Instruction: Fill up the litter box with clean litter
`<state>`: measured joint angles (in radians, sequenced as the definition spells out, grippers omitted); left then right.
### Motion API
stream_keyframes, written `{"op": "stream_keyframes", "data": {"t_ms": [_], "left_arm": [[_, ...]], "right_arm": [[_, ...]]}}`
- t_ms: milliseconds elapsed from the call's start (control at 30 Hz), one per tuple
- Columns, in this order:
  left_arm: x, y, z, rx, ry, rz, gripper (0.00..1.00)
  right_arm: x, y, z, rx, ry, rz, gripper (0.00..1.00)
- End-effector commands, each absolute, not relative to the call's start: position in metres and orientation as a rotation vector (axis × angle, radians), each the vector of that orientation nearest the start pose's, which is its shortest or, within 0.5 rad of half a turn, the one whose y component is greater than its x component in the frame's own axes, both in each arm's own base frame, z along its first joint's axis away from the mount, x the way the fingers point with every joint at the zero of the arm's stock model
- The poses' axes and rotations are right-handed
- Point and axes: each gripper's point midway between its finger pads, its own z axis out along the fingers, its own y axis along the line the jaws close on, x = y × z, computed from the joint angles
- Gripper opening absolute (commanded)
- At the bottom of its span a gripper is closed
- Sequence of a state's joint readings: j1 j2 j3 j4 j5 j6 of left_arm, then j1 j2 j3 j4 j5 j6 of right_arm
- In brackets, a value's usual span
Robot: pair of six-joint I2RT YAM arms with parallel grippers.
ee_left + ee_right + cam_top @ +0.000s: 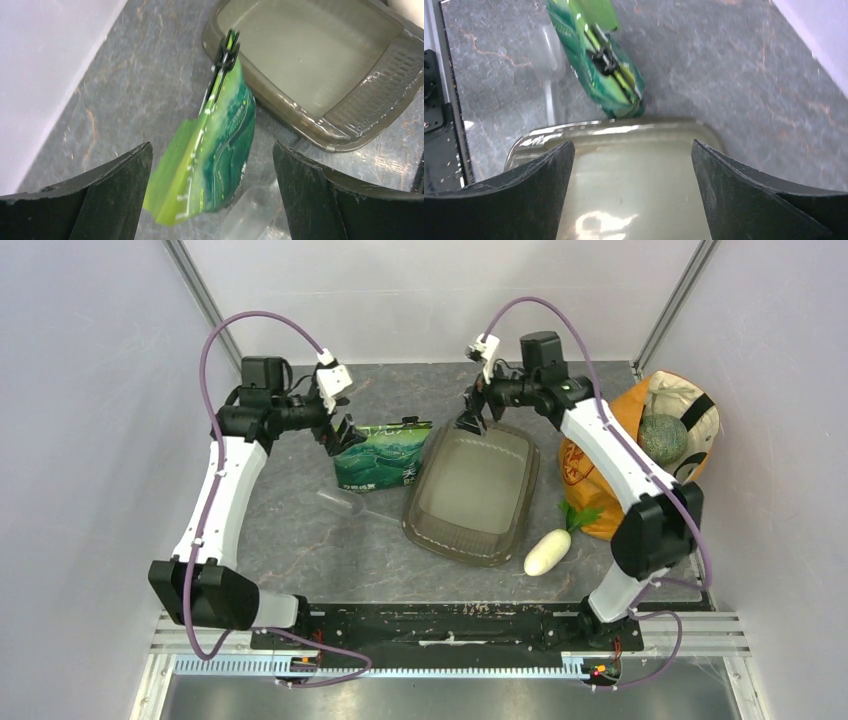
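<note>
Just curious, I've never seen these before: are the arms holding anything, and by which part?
Nothing is held. Both jaws stand open, the left over the green bag, the right over the litter box.

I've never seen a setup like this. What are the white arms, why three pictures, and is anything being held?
These are two robot arms bolted to the table's near edge, each ending in a two-finger gripper. The wide picture looks down from above; the other two come from cameras on the wrists, so the dark shapes there are each arm's own fingers. On the grey table lie an empty brownish tray, a clipped green bag, a clear scoop, a white radish and an orange cloth bag. The left gripper and the right gripper both stand open, holding nothing.
</note>
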<state>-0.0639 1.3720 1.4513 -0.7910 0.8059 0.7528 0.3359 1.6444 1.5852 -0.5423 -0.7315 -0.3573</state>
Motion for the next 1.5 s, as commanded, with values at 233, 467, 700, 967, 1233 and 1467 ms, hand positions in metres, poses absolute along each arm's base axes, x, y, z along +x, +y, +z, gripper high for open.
{"op": "stream_keyframes", "data": {"t_ms": [233,467,700,967,1233,1467], "left_arm": [[0.388,-0.218,0.283,1.504,1.388,-0.447,0.89],[0.399,-0.24,0.265,1.595,1.354,-0.465,0.84],[0.401,-0.244,0.25,1.618,1.383,-0.478,0.7],[0.4,-0.245,0.243,1.62,1.407,-0.485,0.62],[0.397,-0.248,0.238,1.64,1.413,-0.485,0.53],[0.398,-0.249,0.234,1.647,1.417,-0.487,0.44]], "right_arm": [[0.431,0.284,0.236,-1.241,1.561,0.776,0.9],[0.424,0.281,0.224,-1.249,1.58,0.775,0.9],[0.419,0.278,0.222,-1.245,1.594,0.78,0.9],[0.417,0.278,0.217,-1.23,1.62,0.797,0.9],[0.415,0.276,0.217,-1.218,1.632,0.792,0.9],[0.415,0.274,0.215,-1.21,1.646,0.781,0.9]]}}
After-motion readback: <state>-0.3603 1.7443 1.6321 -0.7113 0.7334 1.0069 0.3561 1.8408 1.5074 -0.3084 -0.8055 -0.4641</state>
